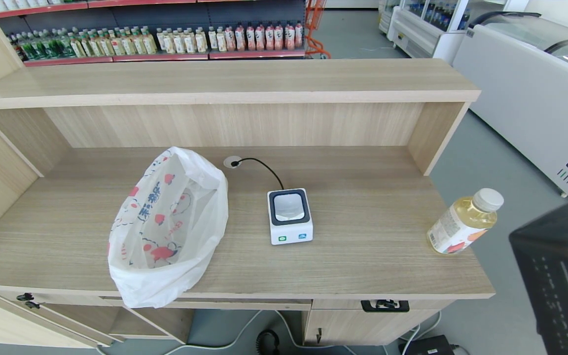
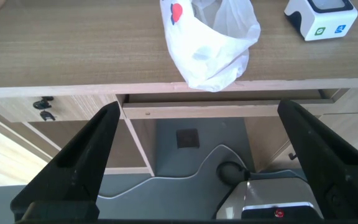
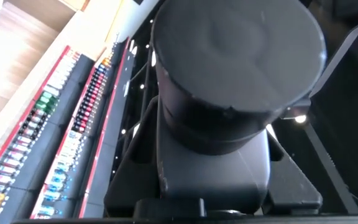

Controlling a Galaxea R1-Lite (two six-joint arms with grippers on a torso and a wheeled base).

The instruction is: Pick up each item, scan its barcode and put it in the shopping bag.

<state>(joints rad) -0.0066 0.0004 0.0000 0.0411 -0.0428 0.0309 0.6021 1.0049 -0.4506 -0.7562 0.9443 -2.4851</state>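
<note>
The bottle (image 1: pixel 464 222) stands close to the counter's (image 1: pixel 363 256) right edge, so a glancing touch could probably knock it over or off to the floor. The left claw (image 2: pixel 199 107) hangs released, jaws spread wide and holding nothing, below the counter's front lip. The shopping bag (image 2: pixel 210 43) lies just ahead and above it, the scanner (image 2: pixel 321 18) farther to its right, and the bottle well beyond that

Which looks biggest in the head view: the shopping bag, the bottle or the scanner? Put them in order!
1. shopping bag: clearly the largest.
2. and 3. bottle and scanner: these look about the same size, so I won't rank one over the other. Both are far smaller than the bag.
</note>
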